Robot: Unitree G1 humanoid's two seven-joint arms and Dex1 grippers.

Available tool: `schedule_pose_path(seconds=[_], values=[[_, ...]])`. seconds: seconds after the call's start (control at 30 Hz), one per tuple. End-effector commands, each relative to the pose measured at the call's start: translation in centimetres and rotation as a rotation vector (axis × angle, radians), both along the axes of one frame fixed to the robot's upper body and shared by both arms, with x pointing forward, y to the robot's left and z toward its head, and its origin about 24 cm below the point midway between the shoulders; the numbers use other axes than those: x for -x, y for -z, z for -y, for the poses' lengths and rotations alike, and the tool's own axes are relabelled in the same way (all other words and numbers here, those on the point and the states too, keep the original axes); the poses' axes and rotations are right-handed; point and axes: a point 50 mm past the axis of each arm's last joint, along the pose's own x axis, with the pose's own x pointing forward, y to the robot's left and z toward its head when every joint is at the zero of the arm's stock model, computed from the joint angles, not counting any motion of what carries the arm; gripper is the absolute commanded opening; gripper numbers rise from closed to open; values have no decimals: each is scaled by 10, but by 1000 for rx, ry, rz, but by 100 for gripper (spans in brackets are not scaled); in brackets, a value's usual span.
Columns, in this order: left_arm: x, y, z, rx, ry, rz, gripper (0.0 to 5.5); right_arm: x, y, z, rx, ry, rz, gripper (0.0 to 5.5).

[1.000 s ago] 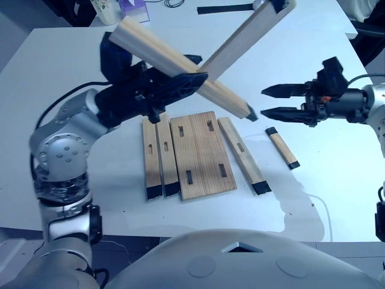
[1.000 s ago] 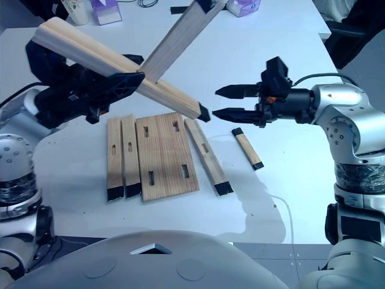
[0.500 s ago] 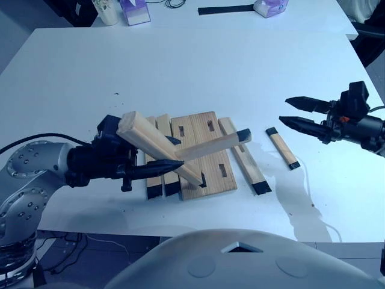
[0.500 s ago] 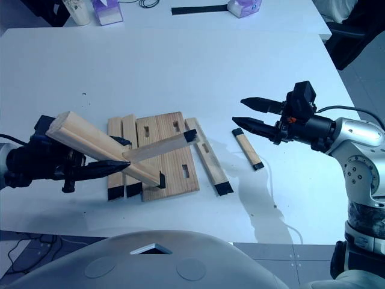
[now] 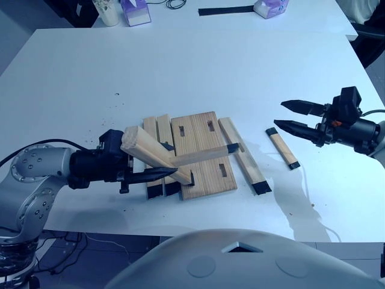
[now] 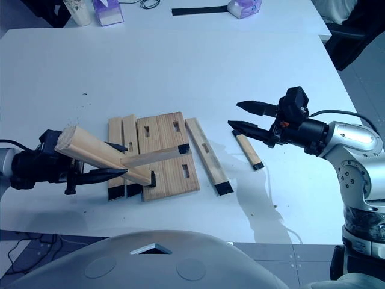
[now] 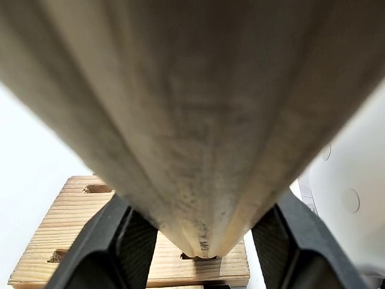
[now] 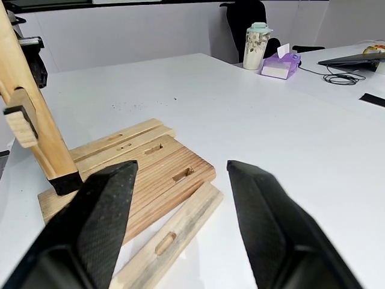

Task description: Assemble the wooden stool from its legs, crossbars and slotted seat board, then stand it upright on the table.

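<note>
My left gripper is shut on a wooden leg with a crossbar joined to it. The leg's black-capped end rests low over the slotted seat board, and the crossbar lies across the board. Two more legs lie flat against the board's left side, and another leg lies on its right. A short crossbar lies farther right. My right gripper hovers open well above the table, pointing toward the board. The right wrist view has the fingers apart, with the board beyond.
A cup, a tissue box, a black strip and a tissue pack stand along the far edge of the white table. The parts lie close to the table's front edge.
My left arm brought the leg and crossbar down from high in the air to just over the seat board. The right gripper pulled back to the right, still open.
</note>
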Motion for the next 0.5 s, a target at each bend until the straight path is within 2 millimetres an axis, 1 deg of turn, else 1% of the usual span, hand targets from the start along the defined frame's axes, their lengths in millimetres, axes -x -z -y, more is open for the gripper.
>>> schedule_pose_path(seconds=[0.03,0.33,0.4,0.5], values=[[-5,2,-6,-65,-41,-17,209,1,0,1,24,-2,12,274],[-5,-13,-6,-50,-10,4,209,5,2,1,23,10,17,274],[-4,-13,-6,-50,-7,6,209,4,2,0,23,10,18,274],[-4,-8,-5,-65,-13,6,209,4,2,0,24,6,19,274]])
